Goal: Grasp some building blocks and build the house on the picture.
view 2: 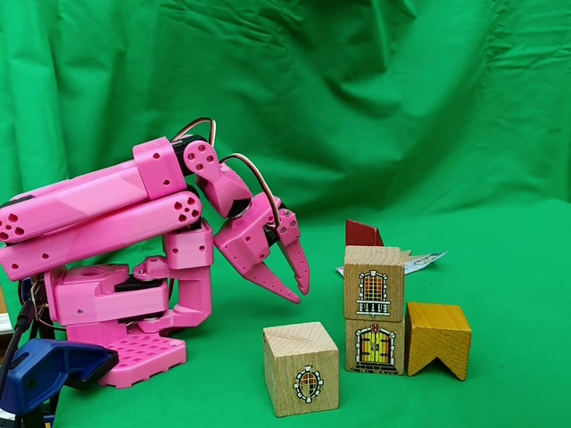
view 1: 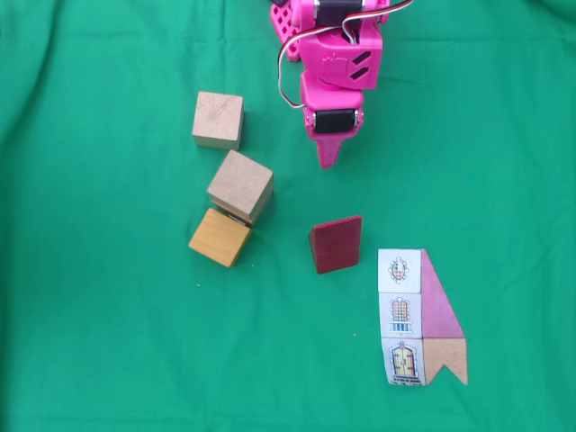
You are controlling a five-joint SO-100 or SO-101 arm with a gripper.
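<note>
On green cloth [view 1: 90, 342], fixed view from above: pink gripper [view 1: 329, 160] entering from top edge, tip pointing down-frame, hanging over bare cloth; fingers seen edge-on as one point, so open or closed cannot be told from above. Pale cube [view 1: 218, 120] at upper left, alone. Second pale cube [view 1: 240, 184] just below it, stacked on another block whose edge peeks out underneath. Orange-yellow block [view 1: 220, 237] touching that stack at lower left. Dark red wedge [view 1: 336, 243] right of the stack, directly below the gripper tip, clearly apart from it. Picture card [view 1: 421, 317] at lower right, flat, showing house design: three white squares in a column, pink roof, tan notched piece.

From the side, other fixed view: pink arm [view 2: 98, 218] folded low at left, gripper [view 2: 295, 287] angled downward, jaws slightly parted, holding nothing, left of the blocks and clear of them. Single pale cube [view 2: 302, 367] nearest, round window printed. Two-cube stack behind: window cube [view 2: 374, 282] on door cube [view 2: 373, 345]. Orange-yellow notched block [view 2: 438, 338] touching stack at right. Red wedge [view 2: 362, 234] far behind stack, partly hidden. Card edge [view 2: 424, 261] just visible beyond.
</note>
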